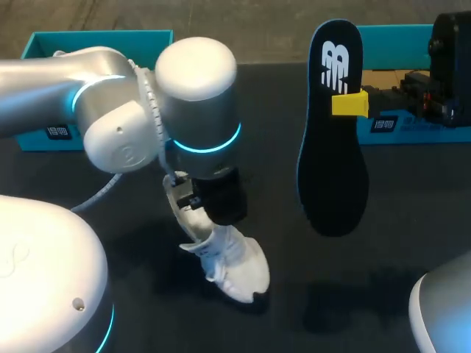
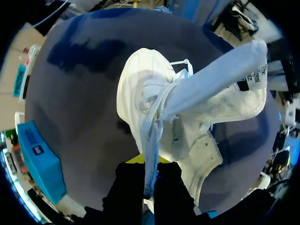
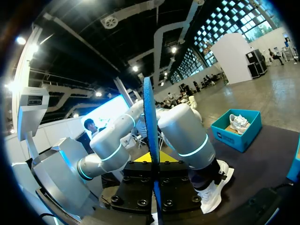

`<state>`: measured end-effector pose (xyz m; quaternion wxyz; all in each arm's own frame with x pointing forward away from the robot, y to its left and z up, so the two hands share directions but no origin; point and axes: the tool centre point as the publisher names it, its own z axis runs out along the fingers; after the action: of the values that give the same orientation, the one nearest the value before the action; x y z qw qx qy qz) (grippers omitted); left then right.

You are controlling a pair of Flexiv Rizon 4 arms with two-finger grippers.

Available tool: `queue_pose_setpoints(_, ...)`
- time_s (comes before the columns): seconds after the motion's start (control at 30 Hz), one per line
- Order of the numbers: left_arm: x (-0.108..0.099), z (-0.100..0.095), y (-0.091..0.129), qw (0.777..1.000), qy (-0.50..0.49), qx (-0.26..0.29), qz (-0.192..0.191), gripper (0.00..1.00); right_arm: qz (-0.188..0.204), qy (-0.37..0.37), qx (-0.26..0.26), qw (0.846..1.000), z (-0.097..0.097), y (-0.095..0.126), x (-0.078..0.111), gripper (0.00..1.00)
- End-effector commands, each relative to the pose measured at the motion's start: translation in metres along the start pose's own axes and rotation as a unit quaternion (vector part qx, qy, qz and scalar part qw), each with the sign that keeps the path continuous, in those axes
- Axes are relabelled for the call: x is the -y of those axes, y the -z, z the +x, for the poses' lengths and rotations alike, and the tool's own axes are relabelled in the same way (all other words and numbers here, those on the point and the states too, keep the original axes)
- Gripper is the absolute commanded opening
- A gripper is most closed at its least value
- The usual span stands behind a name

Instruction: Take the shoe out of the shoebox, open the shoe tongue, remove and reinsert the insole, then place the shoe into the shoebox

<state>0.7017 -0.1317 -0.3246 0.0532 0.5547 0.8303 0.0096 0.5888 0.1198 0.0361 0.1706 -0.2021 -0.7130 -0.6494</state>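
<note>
- As seen from the head view: shoe [image 1: 232, 268], white, on the table [image 1: 412, 220], toe toward the near edge, well apart from both boxes.
- Left gripper [image 1: 213, 219]: directly over the shoe's heel end, down at the collar; grip not readable from here.
- Insole [image 1: 333, 147]: dark, logo side showing, upright in the air, clear of the table, to the right of the shoe and apart from it.
- Right gripper [image 1: 346, 104]: one yellow tip pressed against the insole near its upper end.
- Left box [image 1: 96, 40]: teal, far left corner. Right box [image 1: 397, 44]: teal, far right, behind the right gripper.
- Left wrist view: fingers clenched on a white strip of the shoe that runs down between them; lace or upper edge, cannot tell which.
- Tongue [image 2: 220, 70]: pulled up and out, away from the opening.
- Shoe interior: stitched white floor exposed, no insole inside.
- Right wrist view: insole edge-on, blue rim, pinched between the fingers from both sides.
- Shoe beyond, on the table beneath the left gripper; left box farther off, with a second shoe [image 3: 239, 123] in it.
- Judged done: shoe out of its box, tongue opened, insole removed.
- Judged left: insole back into the shoe, then shoe back into a box.
- Next move, by estimate: shift the shoe to the left with the left gripper, holding the insole still.
</note>
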Motion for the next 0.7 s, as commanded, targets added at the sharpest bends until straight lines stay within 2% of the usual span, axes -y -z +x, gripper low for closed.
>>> queue_pose_setpoints(0.03,0.005,0.022,0.009,0.992,-0.117,0.048,0.002,0.00,0.001,-0.001,-0.001,1.000,-0.002,-0.002,-0.001,0.00)
queue_pose_setpoints(0.43,0.025,0.040,0.018,0.980,-0.184,0.064,0.045,0.00,0.001,-0.001,-0.001,1.000,-0.002,-0.002,-0.001,0.00)
queue_pose_setpoints(0.7,0.044,0.043,0.012,0.976,-0.203,0.059,0.055,0.00,0.001,-0.001,-0.001,1.000,-0.002,-0.002,-0.001,0.00)
